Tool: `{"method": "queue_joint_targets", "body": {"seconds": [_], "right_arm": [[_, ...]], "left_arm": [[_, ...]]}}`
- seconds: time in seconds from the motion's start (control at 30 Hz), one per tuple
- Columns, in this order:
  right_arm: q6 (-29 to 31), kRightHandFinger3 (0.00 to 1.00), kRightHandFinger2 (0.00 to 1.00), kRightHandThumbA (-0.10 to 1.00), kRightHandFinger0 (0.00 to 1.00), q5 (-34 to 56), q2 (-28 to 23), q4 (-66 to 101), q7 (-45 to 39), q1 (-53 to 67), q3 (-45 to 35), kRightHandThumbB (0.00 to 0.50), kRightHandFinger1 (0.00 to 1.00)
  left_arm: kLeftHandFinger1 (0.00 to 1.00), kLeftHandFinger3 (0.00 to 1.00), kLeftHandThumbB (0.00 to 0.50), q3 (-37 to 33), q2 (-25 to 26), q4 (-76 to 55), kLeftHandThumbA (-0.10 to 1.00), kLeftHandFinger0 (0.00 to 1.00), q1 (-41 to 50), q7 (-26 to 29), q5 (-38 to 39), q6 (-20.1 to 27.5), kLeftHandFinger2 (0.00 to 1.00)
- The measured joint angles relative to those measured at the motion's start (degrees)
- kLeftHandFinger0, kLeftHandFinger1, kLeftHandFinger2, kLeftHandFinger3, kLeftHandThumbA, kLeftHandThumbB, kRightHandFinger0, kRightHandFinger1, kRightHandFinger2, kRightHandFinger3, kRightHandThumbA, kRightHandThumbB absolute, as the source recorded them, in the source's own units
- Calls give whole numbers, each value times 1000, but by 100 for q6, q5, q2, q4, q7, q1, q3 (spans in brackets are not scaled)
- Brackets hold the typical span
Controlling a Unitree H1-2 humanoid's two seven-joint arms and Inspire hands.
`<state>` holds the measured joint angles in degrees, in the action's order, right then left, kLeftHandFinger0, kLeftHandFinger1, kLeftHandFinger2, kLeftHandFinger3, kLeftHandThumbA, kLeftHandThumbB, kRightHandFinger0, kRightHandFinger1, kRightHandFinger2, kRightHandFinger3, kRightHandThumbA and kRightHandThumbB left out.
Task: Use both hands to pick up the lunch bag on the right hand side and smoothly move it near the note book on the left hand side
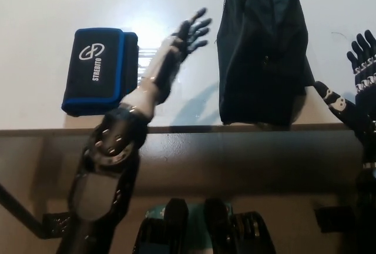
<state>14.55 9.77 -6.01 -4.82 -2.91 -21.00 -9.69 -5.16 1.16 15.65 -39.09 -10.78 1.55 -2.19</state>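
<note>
Head view, looking steeply down on a white desk whose front edge runs across the middle of the picture.

Toward the desk's left side, close to the front edge: a flat black notebook with a blue border and a white "STREBITO" logo, lying flat. A clear plastic sleeve lies just beside its right edge, partly covered by the forearm.

Left hand, white with dark fingers: reaches up over the front edge and hangs above the desk between the notebook and the bag, fingers spread wide apart, holding nothing. Fingertips point toward the bag's left side, near but apart from it. Arm shadow falls on the desk below it.

Right of centre: a dark, soft fabric lunch bag, running from near the front edge up out of the picture at the far edge. It sits well apart from the notebook.

Right hand, black: at the desk's right edge, to the right of the bag and clear of it, fingers extended and apart, holding nothing.
</note>
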Motion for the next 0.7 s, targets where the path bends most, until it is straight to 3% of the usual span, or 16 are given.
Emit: {"method": "queue_joint_targets", "body": {"seconds": [0.1,0.3,0.4,0.57,0.7], "right_arm": [[0,1000,1000,1000,1000,47,3,-66,0,-51,-5,125,1000],[-32,1000,1000,1000,1000,108,6,-97,0,-79,-30,136,1000],[-50,1000,1000,1000,1000,179,9,-126,-1,-129,-44,151,1000],[-102,1000,1000,1000,1000,241,6,-194,-1,-272,-52,148,1000],[-139,1000,1000,1000,1000,323,16,-400,-14,-374,-52,201,1000]], "left_arm": [[1000,1000,444,-39,-85,570,1000,1000,-244,7,-33,5,1000],[1000,1000,457,-43,-269,1552,1000,1000,-623,69,-96,67,1000],[1000,1000,439,-36,-352,1914,1000,1000,-739,147,-125,125,1000],[1000,1000,460,31,-424,2346,1000,1000,-905,266,-140,270,1000],[1000,1000,465,127,-405,2560,1000,1000,-998,326,-139,371,1000]]}}
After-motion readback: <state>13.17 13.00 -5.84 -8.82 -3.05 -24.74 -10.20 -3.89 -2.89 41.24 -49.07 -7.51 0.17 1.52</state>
